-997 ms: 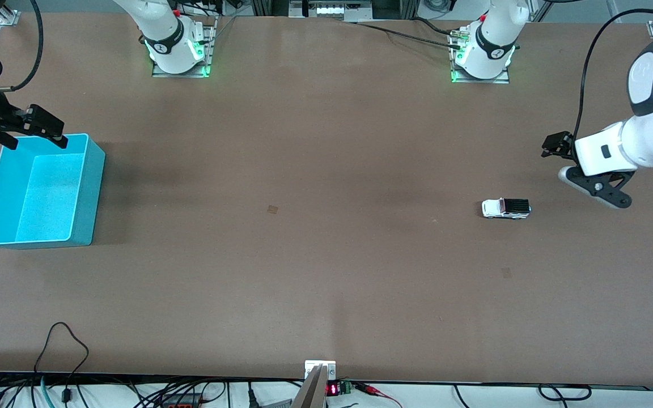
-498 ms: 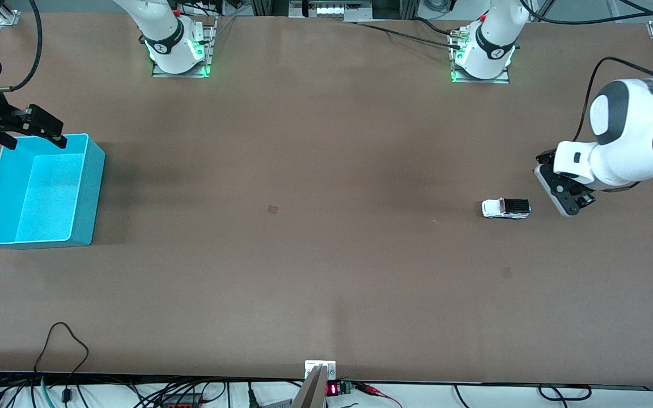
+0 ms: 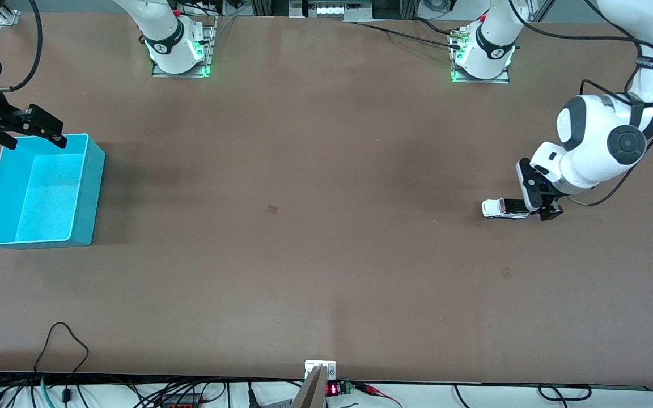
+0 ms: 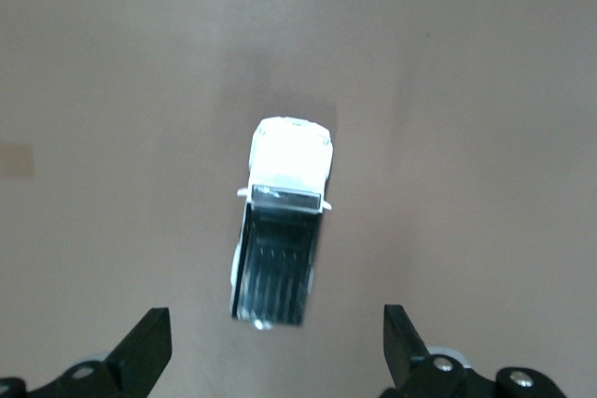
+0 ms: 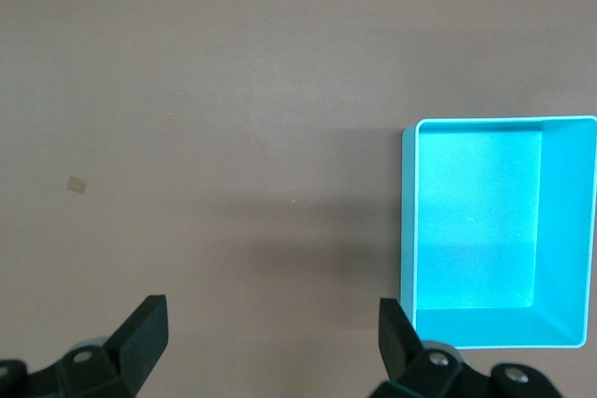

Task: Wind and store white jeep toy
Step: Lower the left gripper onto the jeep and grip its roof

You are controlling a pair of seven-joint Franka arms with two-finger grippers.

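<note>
Your left wrist view is showing the left gripper (image 4: 275,347) wide open over one toy jeep's (image 3: 505,208) black rear; right gripper (image 3: 34,133) is waiting, jaws wide, over one turquoise bin's (image 3: 95,187) edge.

No lettering, label or number can be read anywhere.

One white jeep toy (image 3: 505,208), one turquoise bin (image 3: 40,191).

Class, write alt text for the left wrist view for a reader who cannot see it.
A white jeep toy with a black rear section sits on the brown table, seen from above. The left gripper is open, its two dark fingertips apart, the toy's rear end between them.
</note>
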